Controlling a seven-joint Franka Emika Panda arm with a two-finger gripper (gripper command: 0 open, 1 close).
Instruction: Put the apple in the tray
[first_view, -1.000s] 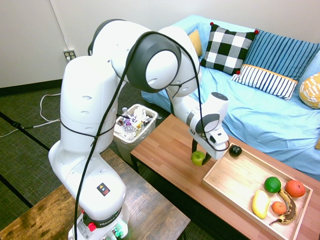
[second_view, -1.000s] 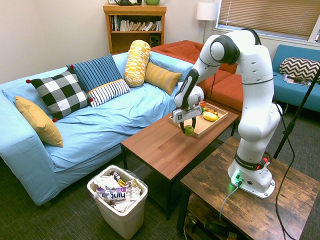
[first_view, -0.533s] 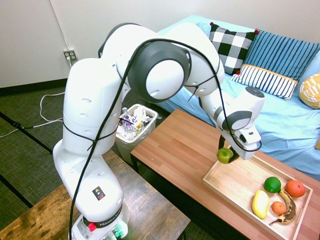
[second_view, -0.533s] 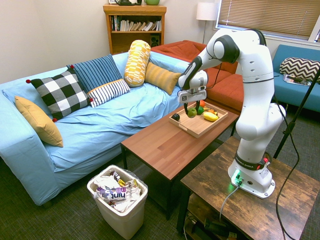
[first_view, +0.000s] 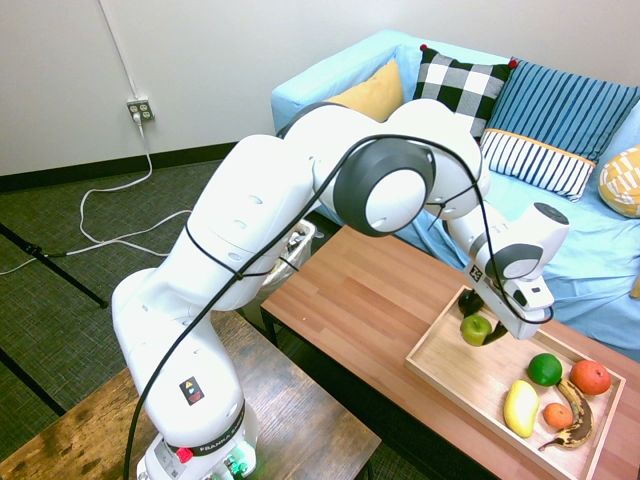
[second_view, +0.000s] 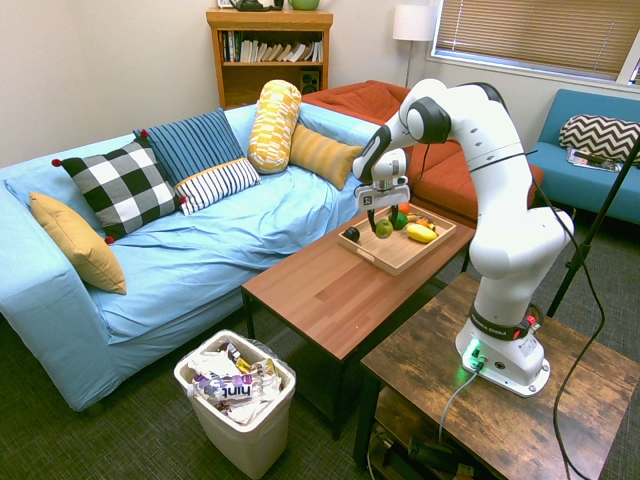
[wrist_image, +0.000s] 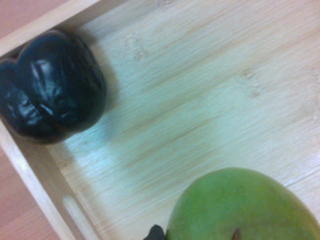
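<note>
My gripper (first_view: 478, 329) is shut on the yellow-green apple (first_view: 475, 328), holding it just above the near left part of the pale wooden tray (first_view: 455, 370). From the other side the apple (second_view: 383, 228) hangs under the gripper (second_view: 381, 222) over the tray (second_view: 385, 258). In the wrist view the apple (wrist_image: 245, 207) fills the lower right, with bare tray floor (wrist_image: 200, 100) beneath it. Whether the apple touches the tray floor I cannot tell.
A black fruit (wrist_image: 50, 95) sits in the tray's corner, close to the apple. A dark green round fruit (first_view: 545, 369), an orange one (first_view: 590, 376), a yellow fruit (first_view: 521, 407) and a spotted banana (first_view: 573, 424) fill the tray's far end. The tray rests on a brown coffee table (first_view: 350, 300) beside a blue sofa (first_view: 560, 230).
The arm carried the apple from beside the tray's outer edge over the rim, and it now hangs at about the same height, inside the tray. The grip stayed shut.
</note>
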